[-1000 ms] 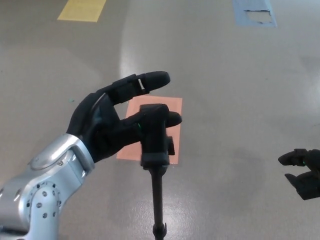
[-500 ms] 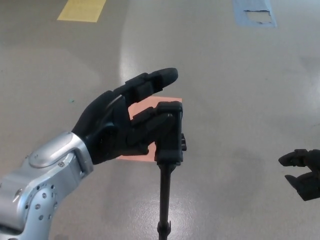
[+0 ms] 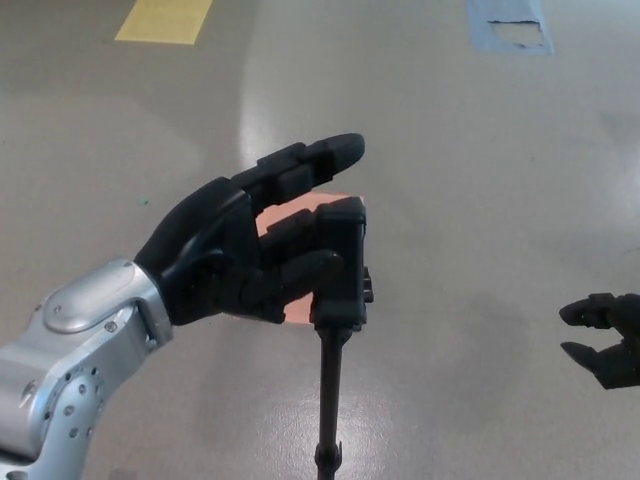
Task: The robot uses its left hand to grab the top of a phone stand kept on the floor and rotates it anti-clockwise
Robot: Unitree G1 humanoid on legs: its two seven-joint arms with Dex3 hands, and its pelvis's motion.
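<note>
The black phone stand [image 3: 340,265] rises from the floor on a thin pole [image 3: 329,400], its blocky head at picture centre. My left hand [image 3: 240,250] comes in from the lower left and is shut on that head: the thumb presses its near left side, and one finger lies behind it. The other finger [image 3: 310,160] sticks out straight above the head without touching it. The stand's foot is out of view below. My right hand [image 3: 605,340] hangs at the right edge, far from the stand, open and holding nothing.
A salmon-coloured patch [image 3: 300,312] on the grey floor lies under and behind the stand, mostly hidden by my hand. A yellow floor marking [image 3: 165,20] is at the top left and a worn blue one [image 3: 508,25] at the top right.
My left hand has closed its thumb and lower finger onto the stand's head. The head has shifted right and turned with the hand. The right hand has barely moved.
</note>
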